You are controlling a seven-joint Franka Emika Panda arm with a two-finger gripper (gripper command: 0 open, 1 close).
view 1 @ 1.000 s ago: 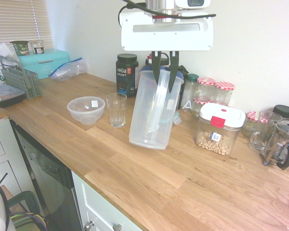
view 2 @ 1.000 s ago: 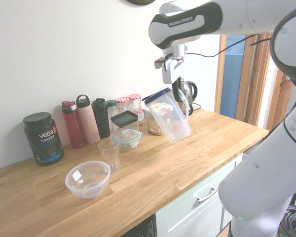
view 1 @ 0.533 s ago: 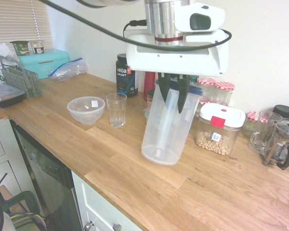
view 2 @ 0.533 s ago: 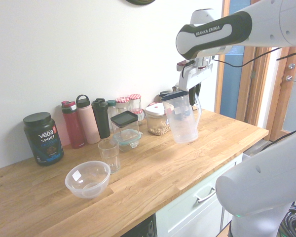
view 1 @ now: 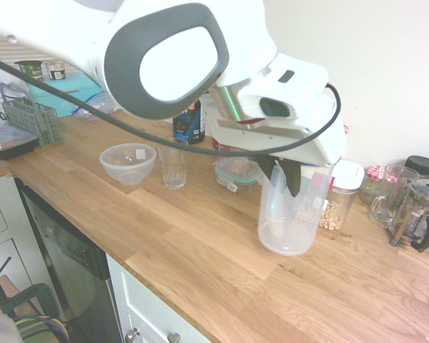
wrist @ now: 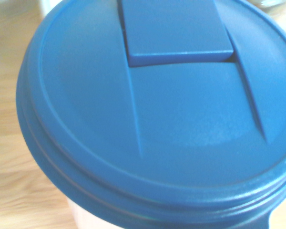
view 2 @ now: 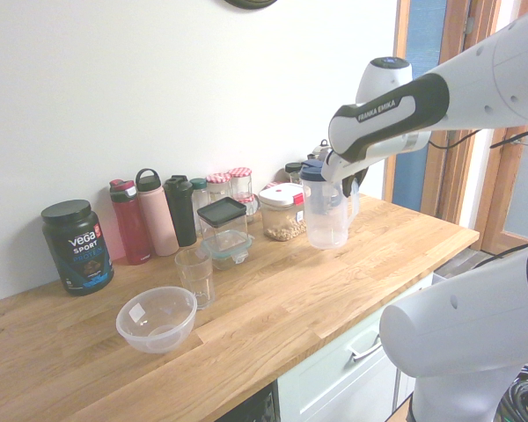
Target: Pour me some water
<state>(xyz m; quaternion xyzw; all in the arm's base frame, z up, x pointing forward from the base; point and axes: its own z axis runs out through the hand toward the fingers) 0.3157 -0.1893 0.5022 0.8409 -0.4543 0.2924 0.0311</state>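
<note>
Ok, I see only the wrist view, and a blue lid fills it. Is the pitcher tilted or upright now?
Observer: Upright. The pitcher is vertical, with its base at the worktop; I cannot tell if it touches.
Operator: Does the gripper hold it?
Observer: Yes, the gripper is shut on it at the top.
Operator: And where is the glass?
Observer: The glass stands well apart from the pitcher, beside the clear bowl.

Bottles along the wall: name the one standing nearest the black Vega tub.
The dark red bottle, the row's end member nearest the Vega tub; the pink bottle and black bottle stand further from it.
</note>
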